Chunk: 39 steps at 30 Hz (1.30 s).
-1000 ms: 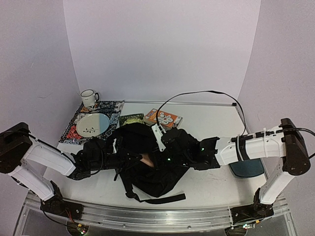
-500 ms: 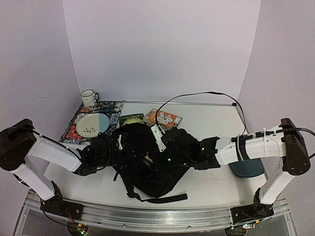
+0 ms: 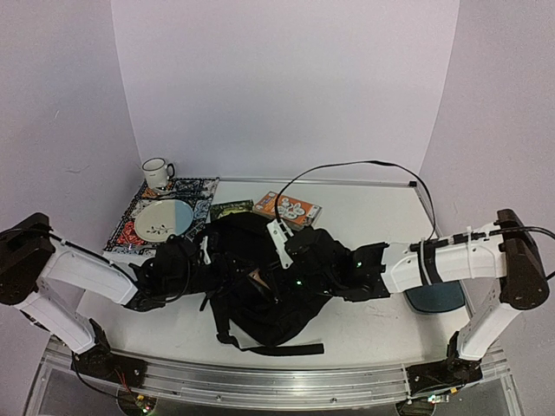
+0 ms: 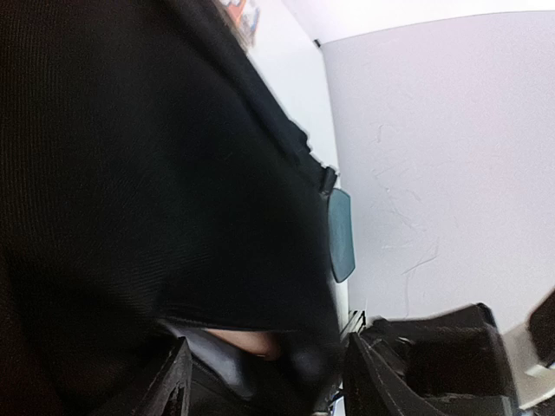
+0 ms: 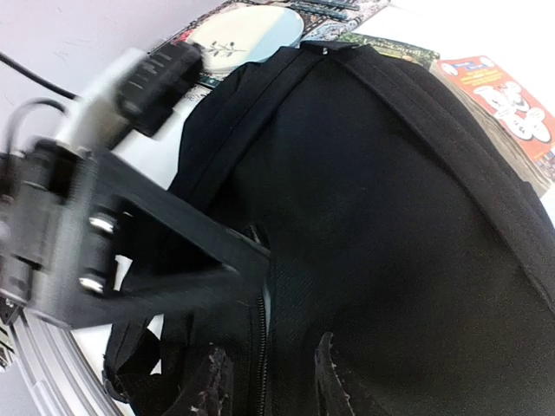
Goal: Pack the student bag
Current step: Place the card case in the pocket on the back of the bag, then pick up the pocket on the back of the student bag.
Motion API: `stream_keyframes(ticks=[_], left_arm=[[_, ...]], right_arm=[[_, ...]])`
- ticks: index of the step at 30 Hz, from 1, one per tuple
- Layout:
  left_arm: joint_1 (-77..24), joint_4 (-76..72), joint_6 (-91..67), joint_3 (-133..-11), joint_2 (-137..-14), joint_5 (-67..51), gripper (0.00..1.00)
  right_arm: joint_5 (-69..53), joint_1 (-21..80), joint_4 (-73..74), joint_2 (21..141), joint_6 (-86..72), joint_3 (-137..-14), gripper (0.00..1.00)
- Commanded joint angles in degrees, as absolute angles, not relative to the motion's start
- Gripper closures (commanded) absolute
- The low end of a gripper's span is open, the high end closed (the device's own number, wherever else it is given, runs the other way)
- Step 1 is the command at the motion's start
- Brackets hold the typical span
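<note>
The student bag [image 3: 264,308] is a big black backpack lying in the middle of the table, its straps trailing toward the front edge. My left gripper [image 3: 198,262] reaches into its left side. In the left wrist view the gripper [image 4: 269,342] is open, its fingers [image 4: 178,377] spread wide with black bag fabric [image 4: 130,173] loose between them. My right gripper [image 3: 290,264] sits at the bag's upper right. In the right wrist view it [image 5: 271,345] is open, with the bag's zipper edge [image 5: 262,347] lying between the fingers. A pinkish item [image 3: 258,277] shows in the opening.
A plate [image 3: 165,218] lies on a patterned placemat [image 3: 198,192] at back left, with a mug [image 3: 157,172] behind it. A green booklet [image 3: 231,209] and an orange box [image 3: 293,208] lie just behind the bag. A dark-teal pad [image 3: 434,300] sits under the right arm.
The right gripper has hardly moved. The bag has hardly changed shape, and the left arm has drawn back slightly to the left.
</note>
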State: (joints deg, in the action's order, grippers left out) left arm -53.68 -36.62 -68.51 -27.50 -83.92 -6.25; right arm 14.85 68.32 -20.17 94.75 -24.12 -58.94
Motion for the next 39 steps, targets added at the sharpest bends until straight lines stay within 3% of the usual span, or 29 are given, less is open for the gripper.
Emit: stream_keyframes(ticks=[1, 9, 19, 26, 32, 36, 39], left_arm=[[-53.6, -32.9, -62.9, -26.3, -76.2, -3.7, 0.39], [-56.5, -25.1, -53.4, -25.2, -70.9, -4.2, 0.53], [-61.0, -20.3, -37.7, -31.3, -76.1, -8.1, 0.51], [-63.1, -16.1, -29.8, -35.3, -79.2, -10.9, 0.48], [-64.5, -8.7, -24.3, -38.6, -81.5, -9.8, 0.44], [-65.0, -6.4, -22.1, -40.3, -83.2, -10.5, 0.45], [-65.1, -6.1, -21.1, -40.8, -83.9, -12.2, 0.45]], right_arm=[[17.4, 68.7, -16.1, 90.2, -24.4, -60.1, 0.62], [11.5, 68.6, -10.5, 86.9, -30.1, -55.7, 0.56], [3.7, 68.8, -10.1, 82.6, -36.2, -45.2, 0.45], [0.8, 68.8, -10.2, 79.9, -35.9, -41.5, 0.26], [-1.6, 68.7, -10.2, 82.4, -33.3, -42.1, 0.16], [-1.5, 68.8, -10.2, 86.2, -32.5, -43.7, 0.17], [-0.3, 68.8, -10.1, 88.5, -32.2, -44.6, 0.24]])
